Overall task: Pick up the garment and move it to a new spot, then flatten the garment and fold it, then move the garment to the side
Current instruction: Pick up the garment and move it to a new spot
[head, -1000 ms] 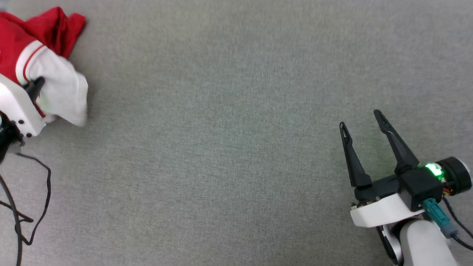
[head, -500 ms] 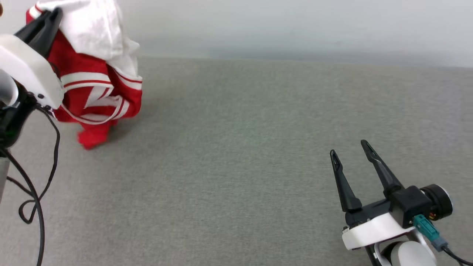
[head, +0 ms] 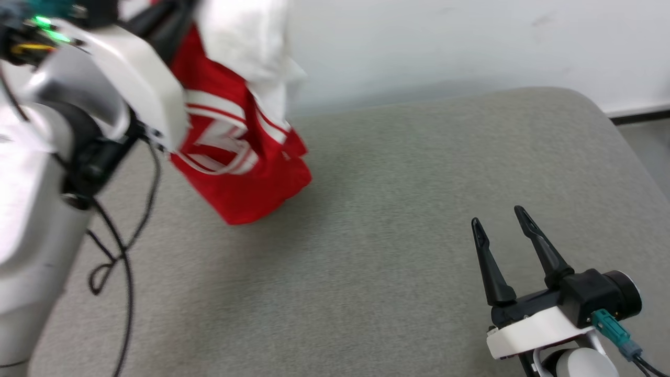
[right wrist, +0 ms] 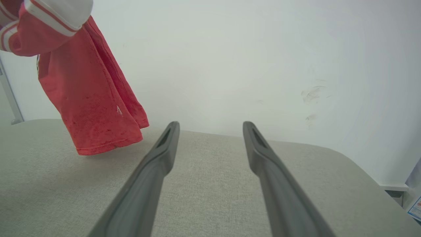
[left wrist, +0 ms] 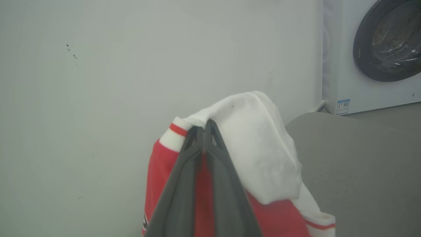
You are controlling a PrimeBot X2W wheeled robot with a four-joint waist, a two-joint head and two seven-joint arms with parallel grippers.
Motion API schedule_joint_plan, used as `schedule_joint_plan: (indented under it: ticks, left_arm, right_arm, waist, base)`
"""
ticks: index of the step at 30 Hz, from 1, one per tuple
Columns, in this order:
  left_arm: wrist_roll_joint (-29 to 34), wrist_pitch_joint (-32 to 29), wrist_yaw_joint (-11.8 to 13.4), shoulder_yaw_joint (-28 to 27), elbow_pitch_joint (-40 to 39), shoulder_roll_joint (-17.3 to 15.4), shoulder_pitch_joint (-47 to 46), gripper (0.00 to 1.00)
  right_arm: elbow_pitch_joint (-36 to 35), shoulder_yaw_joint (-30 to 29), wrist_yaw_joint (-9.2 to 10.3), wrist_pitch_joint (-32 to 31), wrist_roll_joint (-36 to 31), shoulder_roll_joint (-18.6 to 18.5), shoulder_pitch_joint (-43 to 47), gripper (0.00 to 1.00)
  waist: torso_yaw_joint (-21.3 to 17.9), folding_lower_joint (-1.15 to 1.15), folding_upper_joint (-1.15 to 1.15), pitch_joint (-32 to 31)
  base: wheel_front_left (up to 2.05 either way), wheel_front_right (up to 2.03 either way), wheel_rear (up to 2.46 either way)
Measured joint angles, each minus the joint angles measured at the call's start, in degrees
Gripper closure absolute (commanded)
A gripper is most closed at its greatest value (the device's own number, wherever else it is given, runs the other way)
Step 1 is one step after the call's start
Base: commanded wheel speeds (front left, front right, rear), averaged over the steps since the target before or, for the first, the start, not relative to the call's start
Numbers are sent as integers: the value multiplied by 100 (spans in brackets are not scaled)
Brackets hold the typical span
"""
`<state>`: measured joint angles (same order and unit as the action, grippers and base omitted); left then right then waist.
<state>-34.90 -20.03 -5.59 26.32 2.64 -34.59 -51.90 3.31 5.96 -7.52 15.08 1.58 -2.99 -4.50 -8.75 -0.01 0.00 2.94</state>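
Garment [head: 241, 178] hanging from my left gripper [head: 175, 13].
Head view: it is pinched tight on the garment, over the far left of the gray surface [head: 392, 235]; my right gripper [head: 497, 217] is spread wide, holding nothing. Left wrist view: my fingers [left wrist: 179, 191] squeeze the white sleeve. Right wrist view: the red hem hangs low over the surface.
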Motion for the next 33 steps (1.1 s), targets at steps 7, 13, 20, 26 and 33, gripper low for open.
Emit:
schedule_joint_plan:
  ticks: [7, 13, 20, 26, 33]
  left_arm:
    - [-55, 111, -107, 815, 311, 666, 192, 100]
    - [-114, 424, -149, 1673, 1077, 1504, 766, 100]
    - [-79, 884, -181, 2561, 2182, 2247, 1305, 0]
    - [-254, 1564, -182, 2604, 2769, 2593, 1355, 0]
    - [-290, 2444, -174, 2298, 2984, 2430, 1258, 0]
  right_arm:
    - [-8, -221, 0, 0, 91, 0, -13, 0]
    - [-8, -441, 0, 0, 189, 0, -66, 0]
    - [-5, -542, 0, 0, 245, 0, -206, 0]
    - [16, -538, 0, 0, 185, 0, -253, 0]
    - [108, -571, 0, 0, -5, 4, -153, 0]
  waist:
    - [-574, 0, 0, 111]
    - [-903, 1, 0, 371]
    - [-1039, 1, 0, 706]
    - [-812, 2, 0, 733]
    - [-391, 1, 0, 421]
  base:
    - [0, 0, 0]
    - [0, 0, 0]
    - [0, 0, 0]
    - [0, 0, 0]
    - [0, 0, 0]
